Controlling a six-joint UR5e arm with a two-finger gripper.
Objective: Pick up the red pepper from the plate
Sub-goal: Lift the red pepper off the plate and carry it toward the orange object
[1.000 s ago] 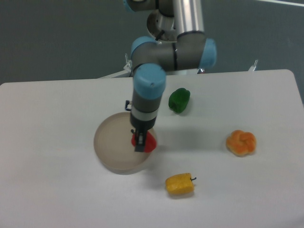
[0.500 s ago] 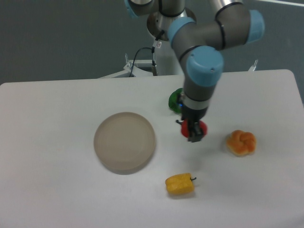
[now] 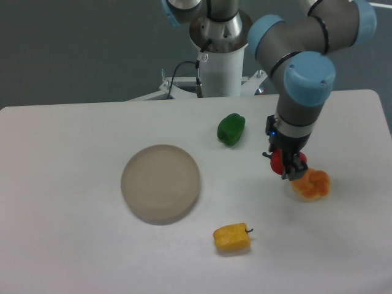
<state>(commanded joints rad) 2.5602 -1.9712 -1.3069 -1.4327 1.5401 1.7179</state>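
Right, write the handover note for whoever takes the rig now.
Gripper: shut on the red pepper, held just left of the orange pepper; whether it clears the table can't be told.
Plate: empty, on the table's left-centre.
Done: red pepper is off the plate.
Left: nothing of the pick itself; keep hold and avoid bumping the orange pepper.

The arm [image 3: 294, 43] is made of grey metal tubes with pale blue caps on the joints. Its base is a shiny silver column with a black cable looping off at nine o'clock. The wrist ends in a small dark gripper [image 3: 288, 170].
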